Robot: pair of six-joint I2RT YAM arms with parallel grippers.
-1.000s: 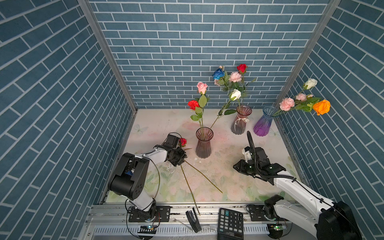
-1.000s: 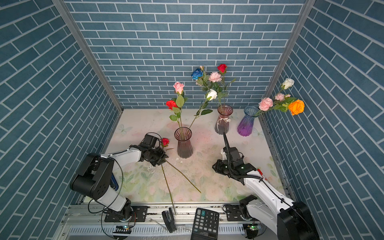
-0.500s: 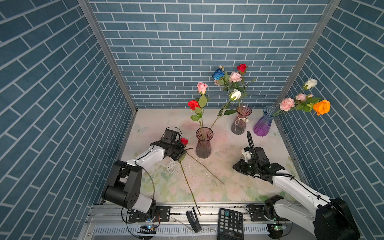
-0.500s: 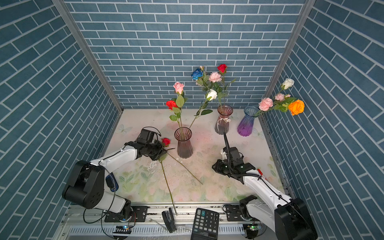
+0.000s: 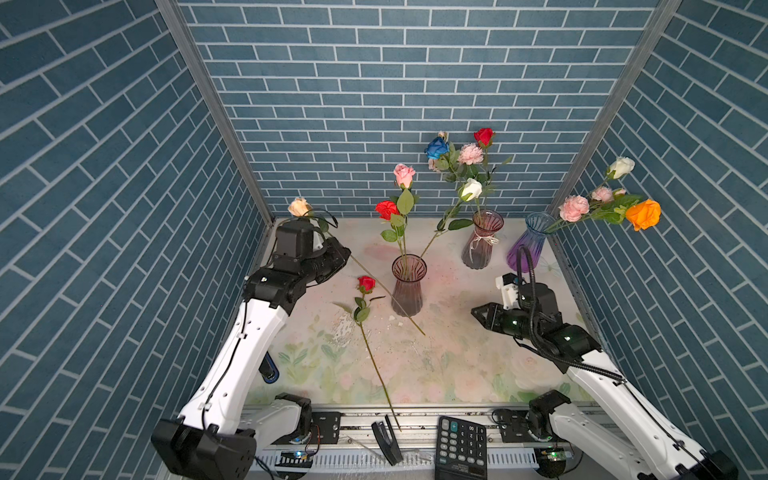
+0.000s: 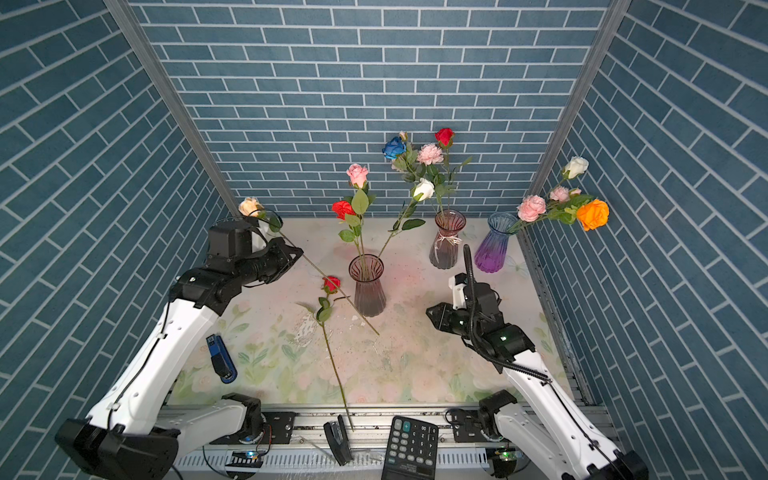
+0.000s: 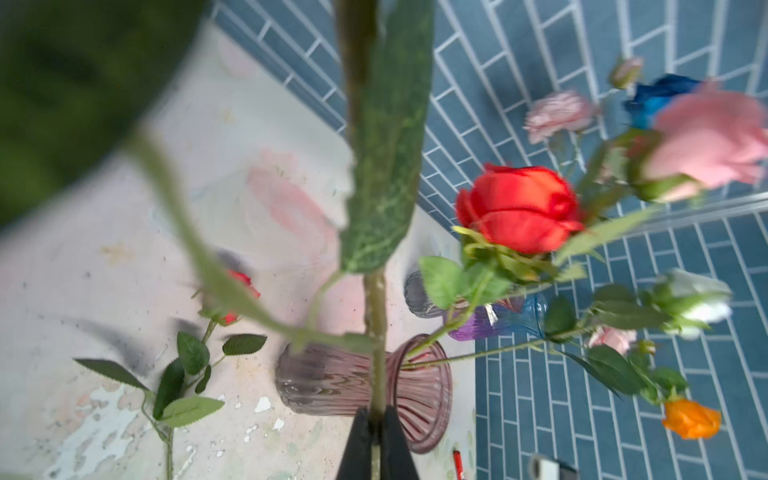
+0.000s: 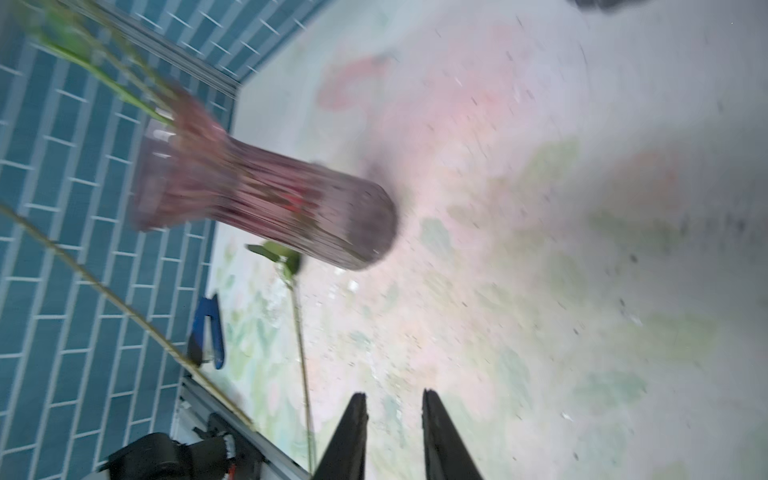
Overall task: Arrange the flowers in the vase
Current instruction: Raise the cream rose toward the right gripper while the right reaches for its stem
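Staged robot test cell, laboratory type. Enclosed on three sides by blue brick-print panels [image 5: 374, 83], joined at the corners by bare metal profiles [image 5: 216, 116]. Floored with a floral printed mat [image 5: 457, 365]. Fitted along the front edge with an aluminium rail [image 5: 415, 419] carrying two white robot arms [image 5: 245, 345] with exposed cables [image 5: 527, 266], plus a lit circuit board [image 5: 296, 456]. Stocked with props only: glass vases [image 5: 482, 245], artificial flowers [image 5: 643, 214], calculator [image 5: 460, 449], stapler [image 5: 386, 442].
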